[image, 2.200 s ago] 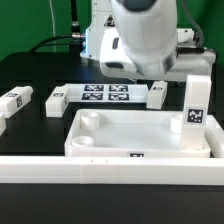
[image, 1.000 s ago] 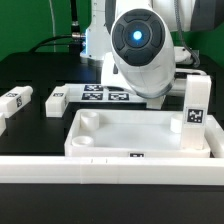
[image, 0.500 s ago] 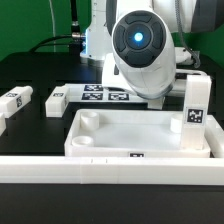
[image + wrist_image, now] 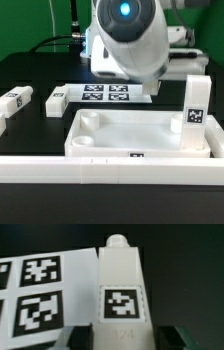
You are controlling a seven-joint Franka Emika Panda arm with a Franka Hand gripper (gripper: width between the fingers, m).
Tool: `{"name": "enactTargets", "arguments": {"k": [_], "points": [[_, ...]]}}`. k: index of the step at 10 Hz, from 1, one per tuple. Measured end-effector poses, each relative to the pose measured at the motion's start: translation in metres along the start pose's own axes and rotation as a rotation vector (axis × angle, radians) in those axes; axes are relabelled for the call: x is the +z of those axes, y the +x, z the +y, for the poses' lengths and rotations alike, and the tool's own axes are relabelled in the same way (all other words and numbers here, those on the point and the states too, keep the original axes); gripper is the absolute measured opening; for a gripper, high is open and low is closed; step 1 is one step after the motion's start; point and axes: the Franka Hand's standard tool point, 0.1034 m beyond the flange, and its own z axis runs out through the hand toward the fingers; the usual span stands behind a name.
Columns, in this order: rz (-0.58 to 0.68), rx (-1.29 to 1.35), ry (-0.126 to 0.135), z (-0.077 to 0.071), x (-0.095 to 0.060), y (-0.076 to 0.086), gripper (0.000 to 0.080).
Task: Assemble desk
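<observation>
**Desk editor:** Where is the gripper (image 4: pixel 125 339) in this one?

**Photographer:** Straddling a white leg (image 4: pixel 122 274) of the desk. One of its fingers (image 4: pixel 175 339) sits on each side of the leg's tagged end, close against it. They squeeze it. The leg's round peg points away from the gripper, and its long edge runs alongside the marker board (image 4: pixel 35 291).

**Desk editor:** And the rest of the desk?

**Photographer:** In the exterior view, the tray-like desk top (image 4: pixel 130 128) lies flat on the black table (image 4: pixel 40 125). It is nearer the camera than the arm (image 4: pixel 130 45), whose bulk hides the gripper. A standing leg (image 4: pixel 195 105) rises upright from the top's near corner on the exterior view's right. Two more legs lie loose on the table at the exterior view's left: the outer leg (image 4: pixel 12 100) by the frame's edge, and the inner leg (image 4: pixel 55 98) just beside the marker board (image 4: pixel 105 95). A long white border bar (image 4: pixel 100 168) runs across the foreground, in front of the desk top.
</observation>
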Motion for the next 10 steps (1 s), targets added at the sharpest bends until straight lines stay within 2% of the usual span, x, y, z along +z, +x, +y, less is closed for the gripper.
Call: {"name": "enactTargets", "arguments": {"k": [1, 2, 4, 5, 6, 8, 10], "points": [[-0.009, -0.015, 0.008, 0.001, -0.018, -0.007, 0.0288], [0.007, -0.017, 0.015, 0.002, -0.028, -0.006, 0.0288], [0.035, -0.017, 0.016, 0.001, -0.027, -0.002, 0.0289], [0.077, -0.018, 0.018, 0.000, -0.030, 0.003, 0.0289], [0.176, -0.038, 0.021, 0.000, -0.038, 0.008, 0.0289], [0.277, -0.105, 0.038, 0.012, -0.068, 0.000, 0.0289], [0.401, -0.149, 0.043, 0.014, -0.105, -0.002, 0.0289]]}}
